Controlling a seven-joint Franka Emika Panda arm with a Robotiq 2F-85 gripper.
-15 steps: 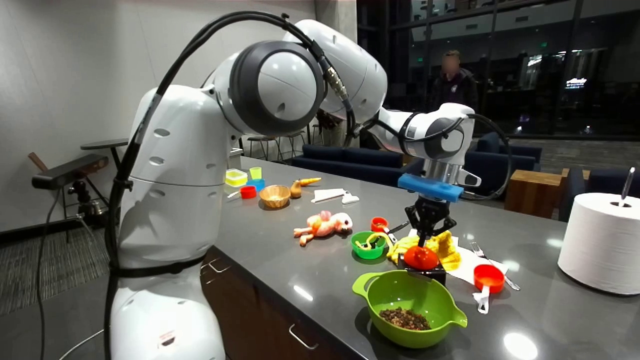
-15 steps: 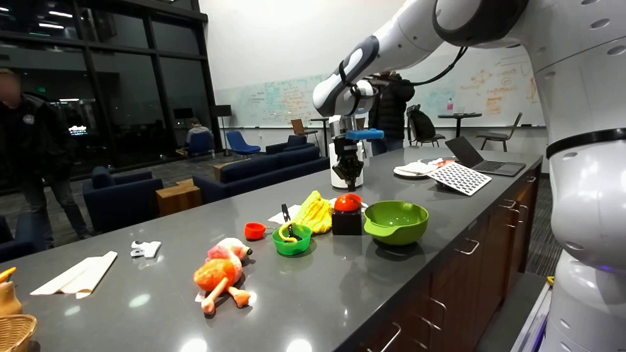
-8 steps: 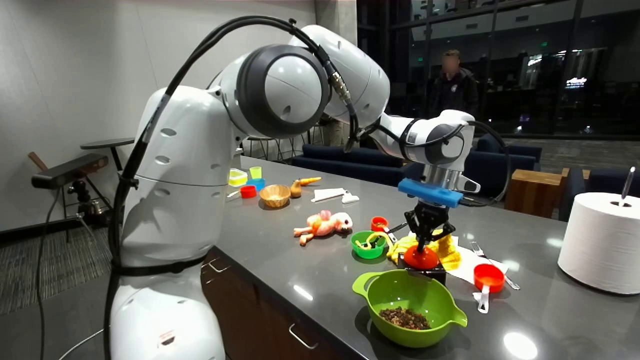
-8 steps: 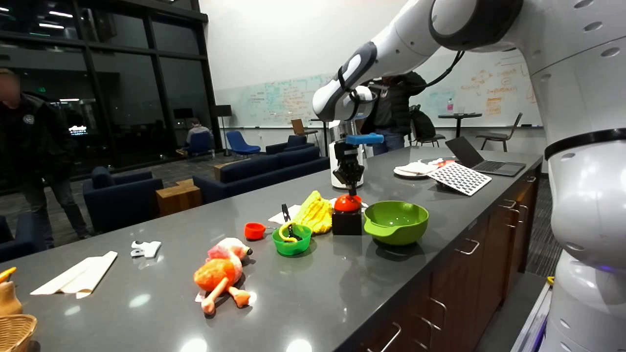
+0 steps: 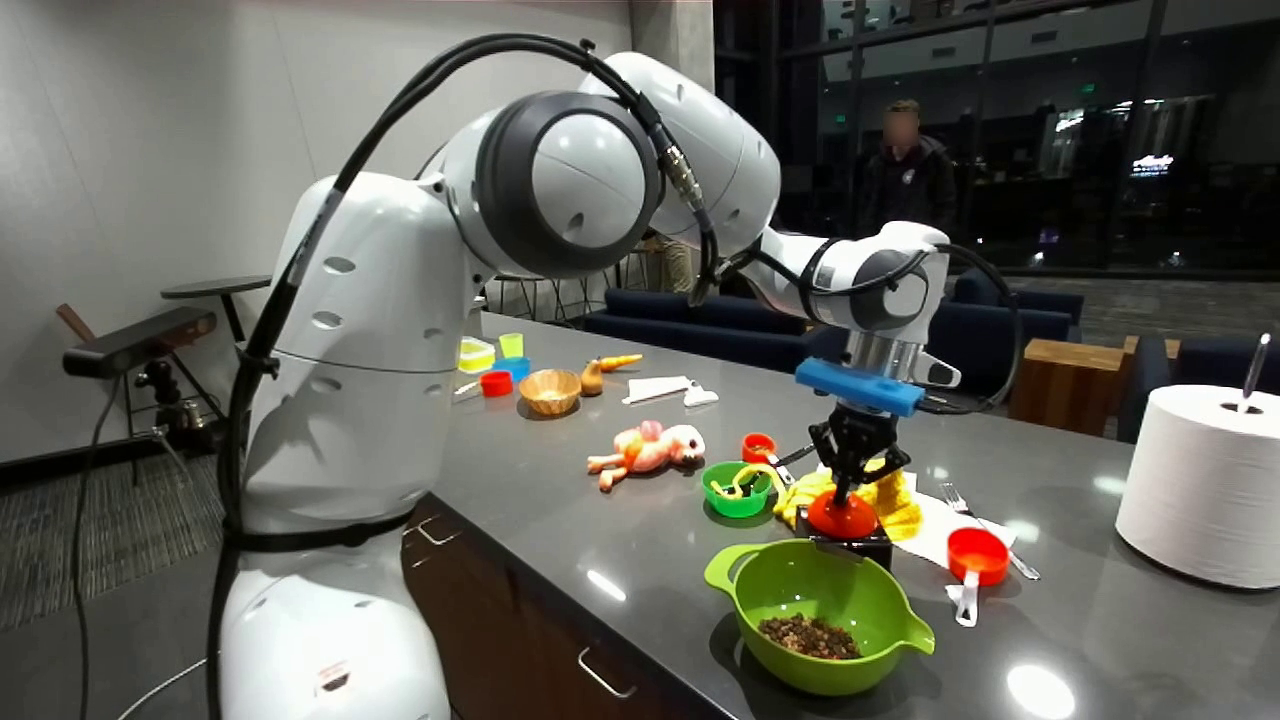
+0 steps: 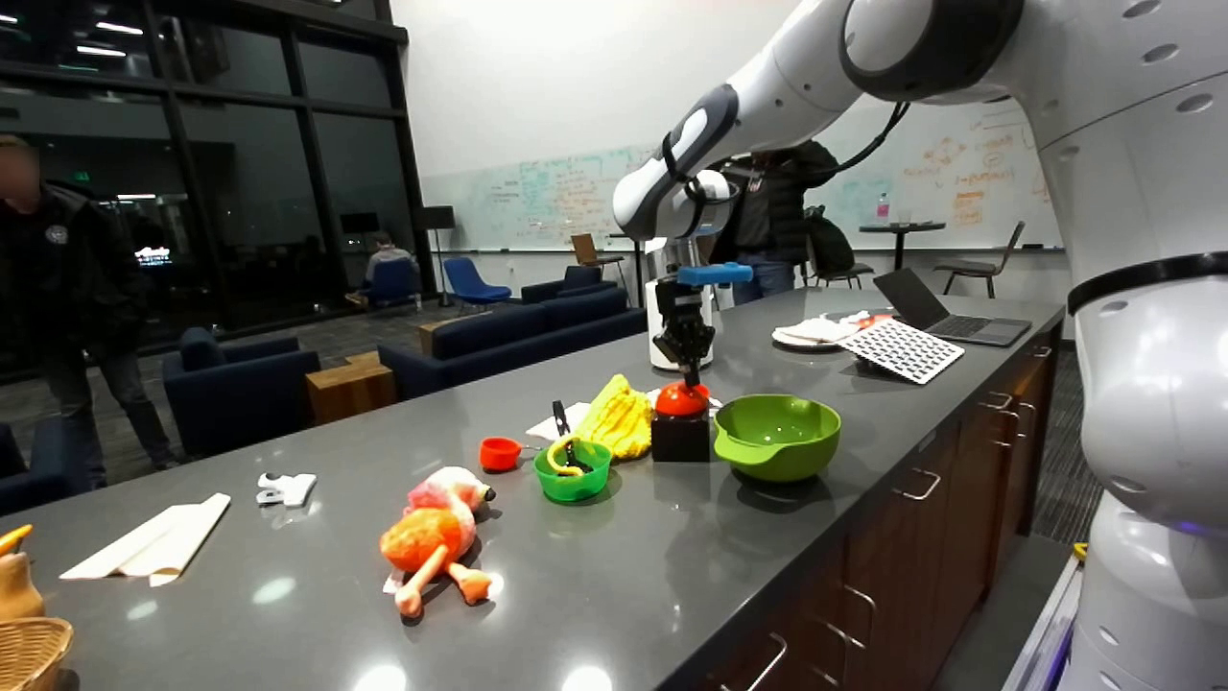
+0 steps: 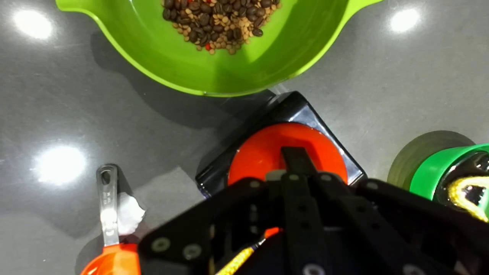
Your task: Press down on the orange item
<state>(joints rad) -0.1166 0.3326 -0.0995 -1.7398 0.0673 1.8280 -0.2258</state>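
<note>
Dark grey counter [image 6: 624, 595], long and glossy, glare spots on it; brown cabinet fronts [image 6: 892, 557] below its edge, tall windows [image 5: 1000, 150] behind. Green bowl [image 6: 787, 461] sits close to that edge, just beside the black base [image 6: 679, 440] that carries the orange item [image 6: 679, 399]; cannot tell whether bowl and base touch. Yellow cloth [image 6: 622, 422] crowds another side of the base, small green cup [image 6: 576, 489] near it. Tight around the base. Wider stretches of counter lie between bowl and laptop [image 6: 974, 326], and between plush [image 6: 436, 537] and edge. Paper towel roll [image 5: 1200, 490] stands upright, well apart, red scoop [image 5: 978, 556] and fork [image 5: 958, 503] between it and the base.

Gripper [image 5: 841, 495] points down from above, fingers pressed together, tips touching the top of the orange item in both exterior views; how far the item is pushed in, cannot tell.

Orange item: smooth, shiny, red-orange dome on top of the base. Base: black, glossy, boxy. Bowl: slick green, rounded, side handle and pouring lip, brown beans [image 7: 202, 19] and small tan bits [image 7: 231, 49] inside. Cloth: crumpled, nubby. Cup: see-through green, round, holding a yellow curved piece [image 7: 456, 191] and a slim black piece [image 6: 561, 422]. Plush: fuzzy, pink and orange, lying down.
</note>
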